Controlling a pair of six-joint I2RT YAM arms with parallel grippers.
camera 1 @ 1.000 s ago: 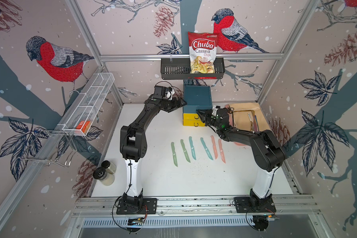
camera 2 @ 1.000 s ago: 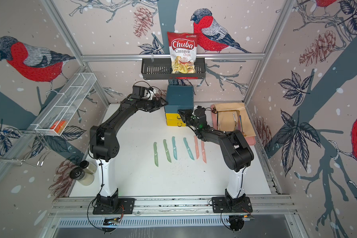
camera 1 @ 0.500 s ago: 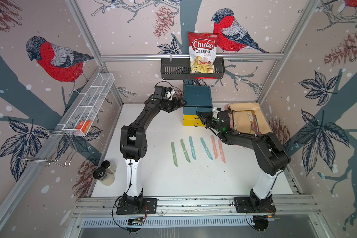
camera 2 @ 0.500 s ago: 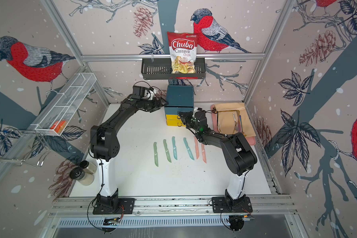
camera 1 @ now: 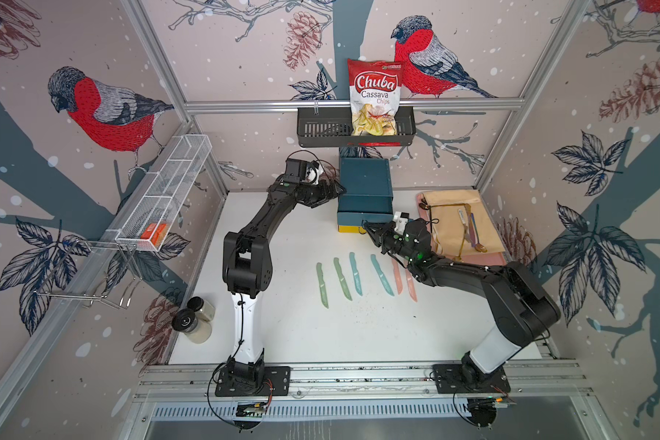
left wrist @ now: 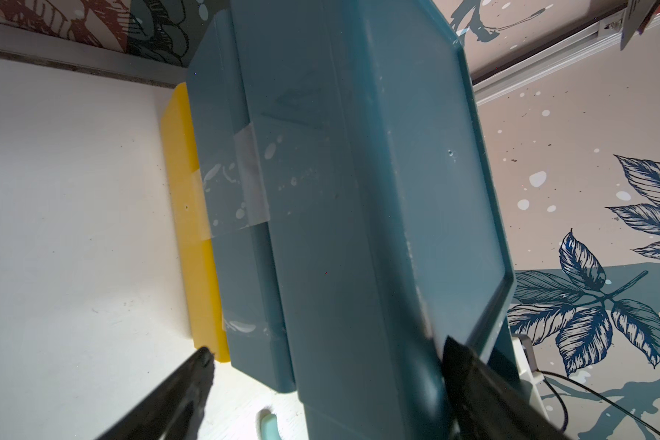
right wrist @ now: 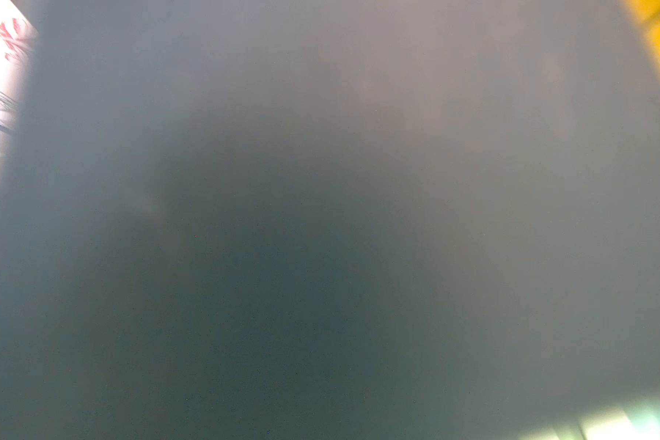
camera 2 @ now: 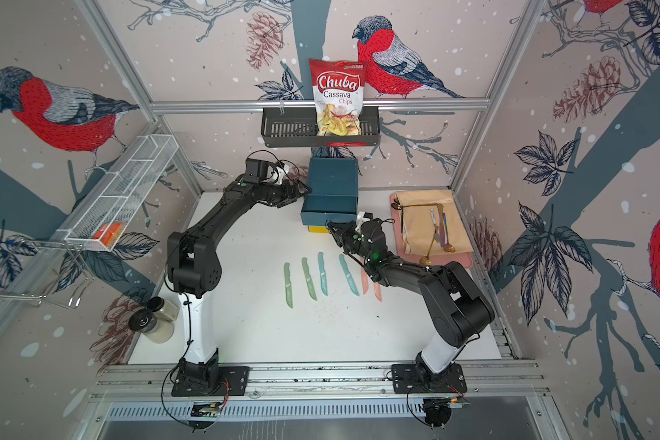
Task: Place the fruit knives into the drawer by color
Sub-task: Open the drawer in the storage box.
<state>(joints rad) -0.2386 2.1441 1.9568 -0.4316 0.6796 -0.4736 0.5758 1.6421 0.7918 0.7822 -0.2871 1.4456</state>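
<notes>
Knives [camera 1: 356, 274] in row, long axes toward drawer [camera 1: 364, 182], left hand [camera 1: 337, 191] spread beside it, right hand [camera 1: 368, 228] clenched

The drawer [camera 1: 364, 179] looks like smooth teal plastic with a soft shine. In the left wrist view a strip of clear, shiny tape [left wrist: 250, 175] is stuck on its side, and the lower drawers [left wrist: 199, 274] are smooth yellow plastic. The fruit knives [camera 1: 356, 274] look like dull, pale plastic. The worktop [camera 1: 321, 335] is white, flat and not shiny, with tiny dark specks. The wall basket [camera 1: 321, 131] is black metal with slots. The chip bag [camera 1: 374, 99] is shiny and crinkly. The side rack [camera 1: 161, 198] is white wire mesh. A tan sheet [camera 1: 450, 213], cloth or paper, lies on a pink plastic tray [camera 1: 484, 259].
</notes>
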